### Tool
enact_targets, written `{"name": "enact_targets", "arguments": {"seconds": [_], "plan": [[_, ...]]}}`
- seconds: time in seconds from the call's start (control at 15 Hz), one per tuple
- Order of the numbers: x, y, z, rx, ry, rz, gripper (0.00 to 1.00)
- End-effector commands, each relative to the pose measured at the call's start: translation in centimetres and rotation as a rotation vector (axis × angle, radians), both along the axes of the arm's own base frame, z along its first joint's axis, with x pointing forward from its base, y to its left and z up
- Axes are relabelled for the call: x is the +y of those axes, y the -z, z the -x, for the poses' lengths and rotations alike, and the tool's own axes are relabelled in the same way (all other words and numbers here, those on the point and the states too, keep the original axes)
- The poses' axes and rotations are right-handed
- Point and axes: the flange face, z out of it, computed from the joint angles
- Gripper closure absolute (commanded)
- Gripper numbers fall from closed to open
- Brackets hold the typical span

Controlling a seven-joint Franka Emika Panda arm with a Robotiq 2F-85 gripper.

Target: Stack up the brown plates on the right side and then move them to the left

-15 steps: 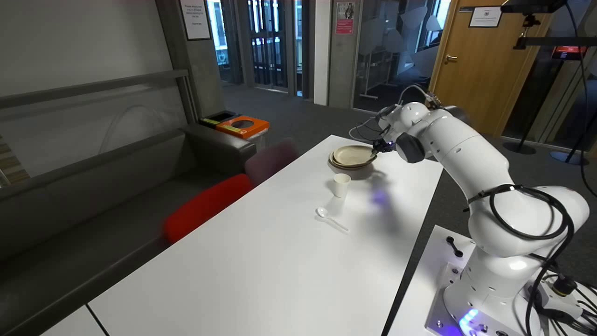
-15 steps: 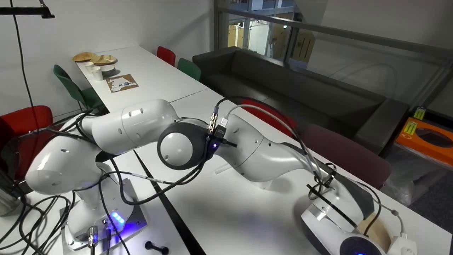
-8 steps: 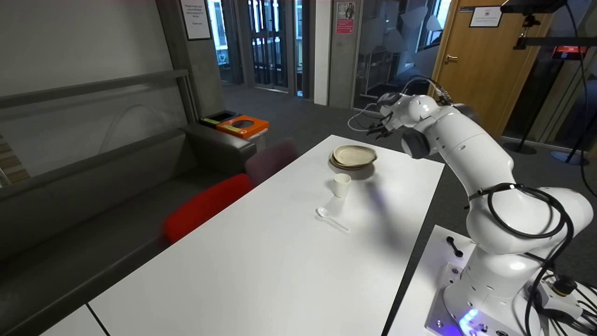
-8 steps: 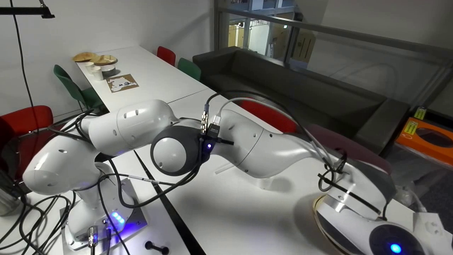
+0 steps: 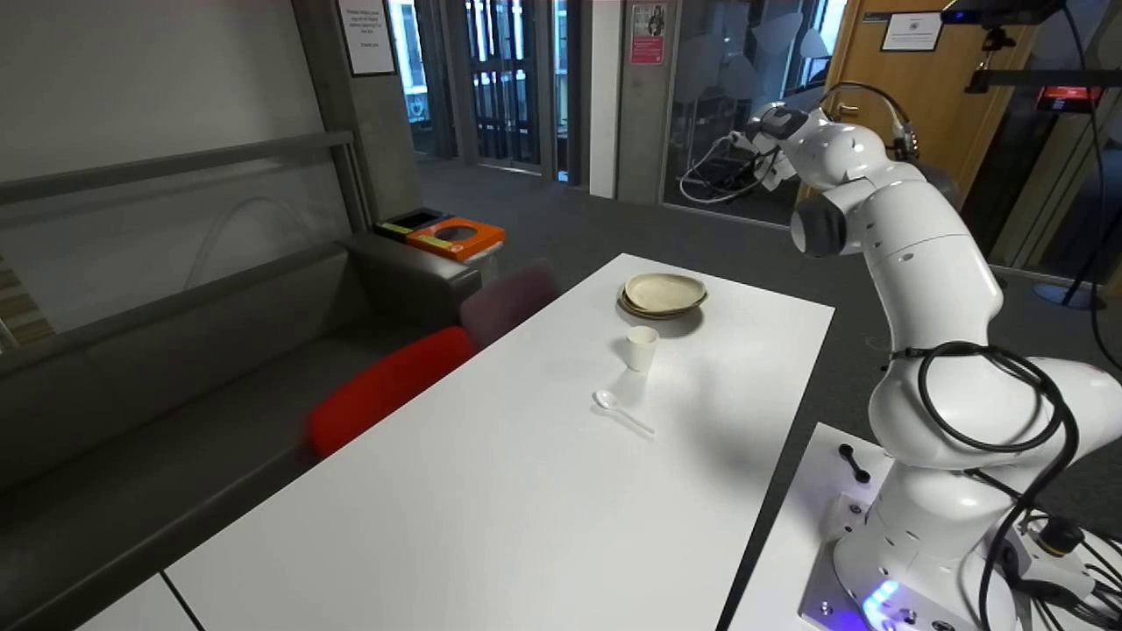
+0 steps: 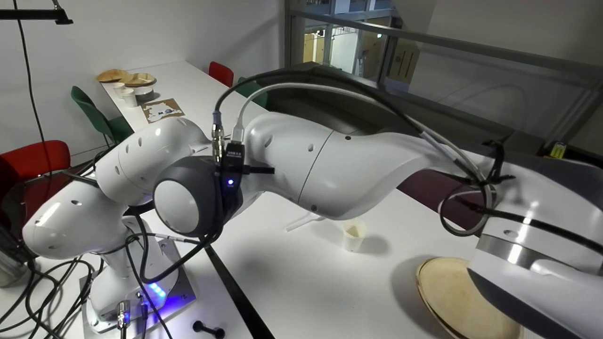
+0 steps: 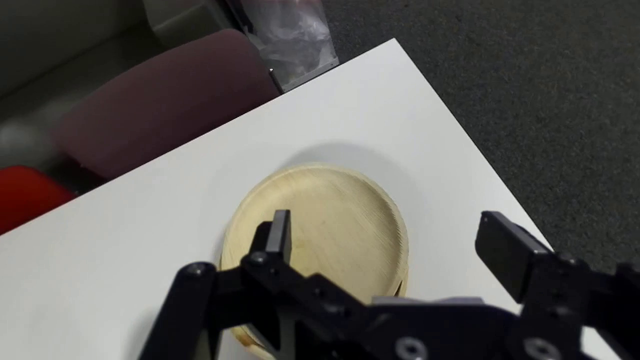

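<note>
Jaws wide, our gripper (image 7: 389,236) hangs clear of stacked brown plates (image 7: 335,225); bare worktop (image 7: 390,100) separates them from both corner edges.

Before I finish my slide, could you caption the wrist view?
The open tool, holding nothing, hangs clear of stacked brown plates on a white table.
</note>
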Motion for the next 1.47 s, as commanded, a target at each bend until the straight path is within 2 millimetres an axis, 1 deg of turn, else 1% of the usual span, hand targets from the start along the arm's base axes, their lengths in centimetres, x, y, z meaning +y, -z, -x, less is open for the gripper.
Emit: {"name": "enact_targets", "arguments": {"seconds": [0.0,0.27,0.53,0.67,0.73,0.8,0.87,0.93,1.07,1.27,1.33,1.4], "plan": [[1.6,0.8,-1.9,0.081,-0.172,0.056,0.00],[3.3,4.6,-5.0,0.277,-0.254,0.181,0.00],[4.4,7.6,-6.8,0.439,-0.378,0.299,0.00],[4.8,9.2,-7.2,0.460,-0.479,0.347,0.00],[4.8,9.9,-7.3,0.445,-0.524,0.357,0.00],[4.7,10.6,-7.2,0.393,-0.549,0.345,0.00],[4.6,10.9,-6.9,0.330,-0.549,0.304,0.00],[5.4,11.3,-7.3,0.420,-0.521,0.301,0.00],[5.2,12.1,-7.1,0.383,-0.539,0.289,0.00],[4.9,12.0,-6.8,0.374,-0.535,0.289,0.00],[4.5,11.5,-6.8,0.360,-0.517,0.333,0.00],[4.7,11.8,-7.2,0.373,-0.507,0.346,0.00]]}}
